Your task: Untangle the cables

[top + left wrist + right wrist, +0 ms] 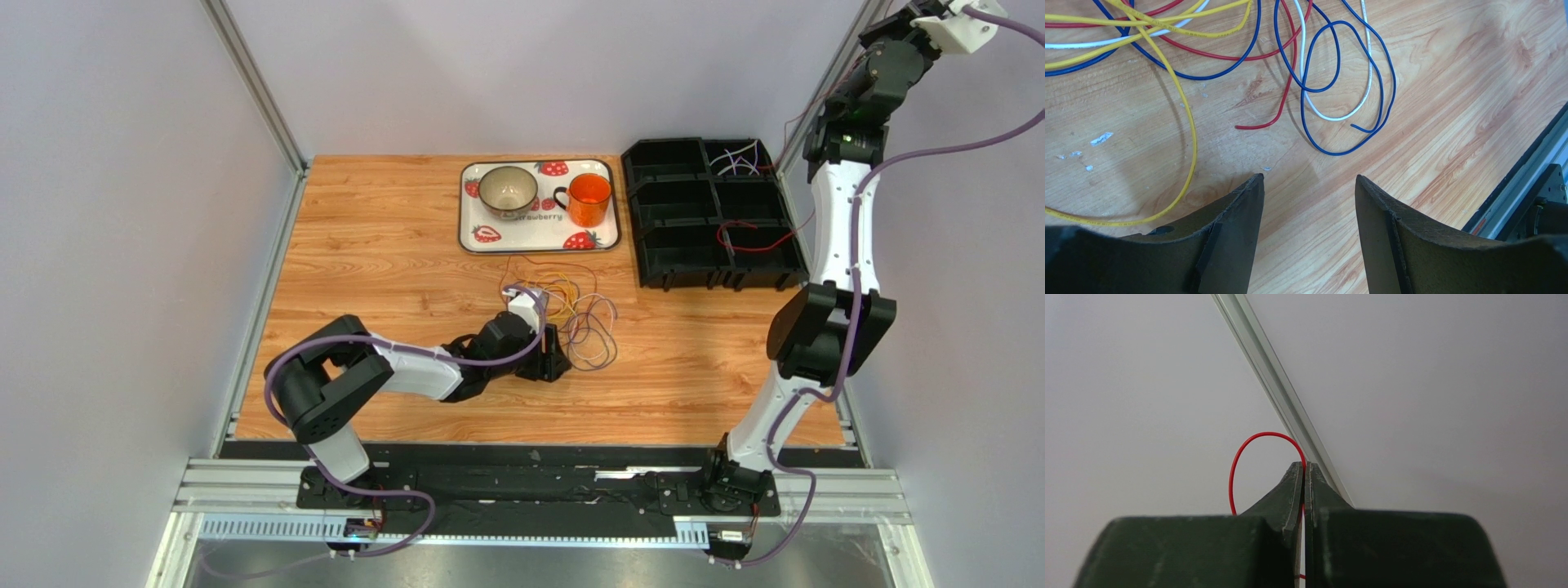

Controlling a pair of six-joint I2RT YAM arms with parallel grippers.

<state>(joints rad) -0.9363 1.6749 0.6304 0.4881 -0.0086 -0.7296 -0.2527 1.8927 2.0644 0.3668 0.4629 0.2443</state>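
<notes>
Cables lie in a loose tangle near the middle of the wooden table. The heap runs slightly longer from far to near than across, and its far loops reach toward the strawberry tray. Bare wood opens wide on its left and narrower on its right, up to the black compartment box. The left gripper hovers low at the tangle's near edge, jaws well apart and holding nothing. Ahead of it a yellow strand curves down, a red strand ends pointing left, and blue and white loops hang nearer. The right gripper, raised high at far right, is pinched closed on a thin red cable arching left.
</notes>
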